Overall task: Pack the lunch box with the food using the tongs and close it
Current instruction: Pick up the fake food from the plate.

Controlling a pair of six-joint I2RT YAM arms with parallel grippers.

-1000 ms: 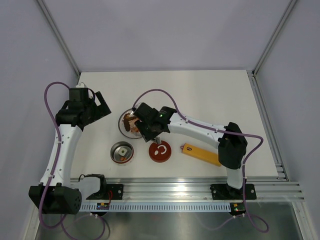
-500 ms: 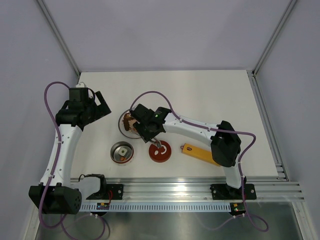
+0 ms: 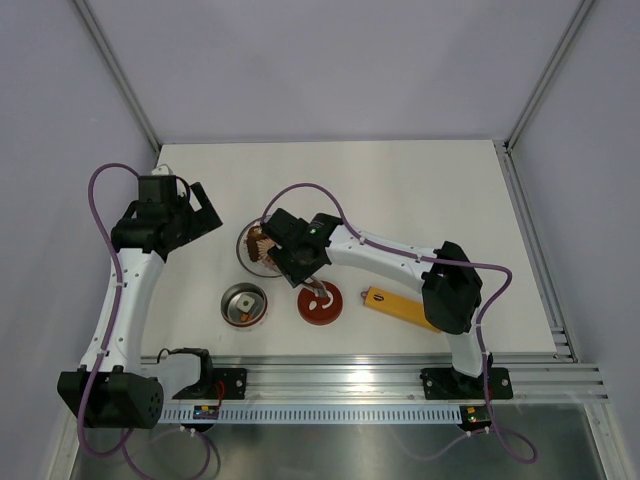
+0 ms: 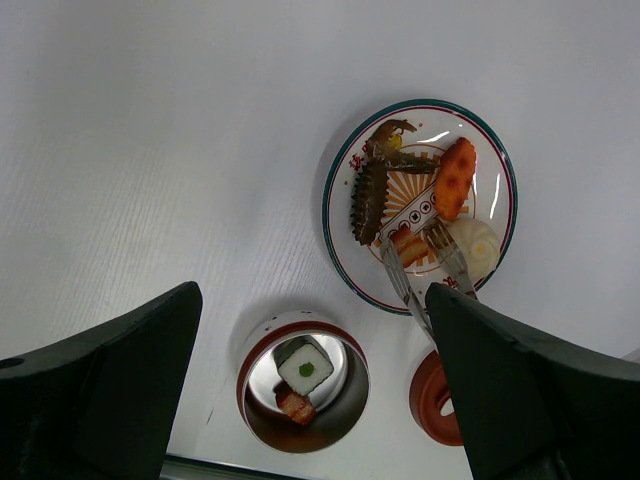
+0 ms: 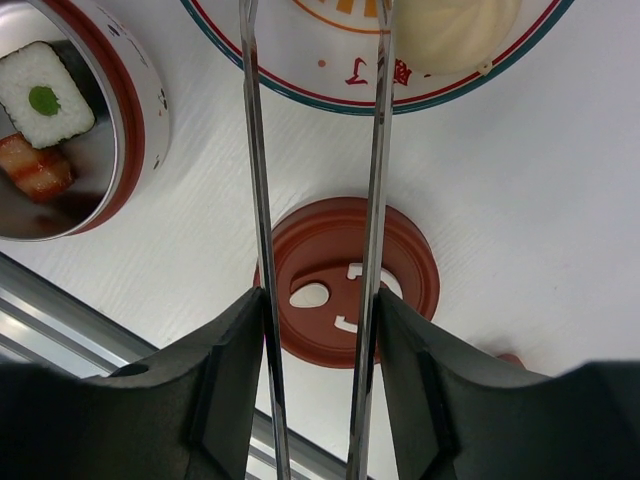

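Light: bright, even, from overhead, white table (image 3: pixel 420 190) nearly washed out | Shadows: faint, soft, hugging plate (image 4: pixel 326 205) and lunch box (image 4: pixel 246 372) | Glare: tongs (image 5: pixel 378 150) flash white streaks, steel inside the box mirrors | Focus: food (image 4: pixel 455 178) crisp, left gripper (image 4: pixel 312 292) fingers (image 4: pixel 100 390) black, soft-edged | Falloff: left wrist view greys toward its top-left corner

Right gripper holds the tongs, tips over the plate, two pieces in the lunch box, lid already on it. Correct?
Not the lid: it lies on the table beside the open lunch box, as the left wrist view shows. The right gripper does hold the tongs, tips over the plate, two pieces in the box.
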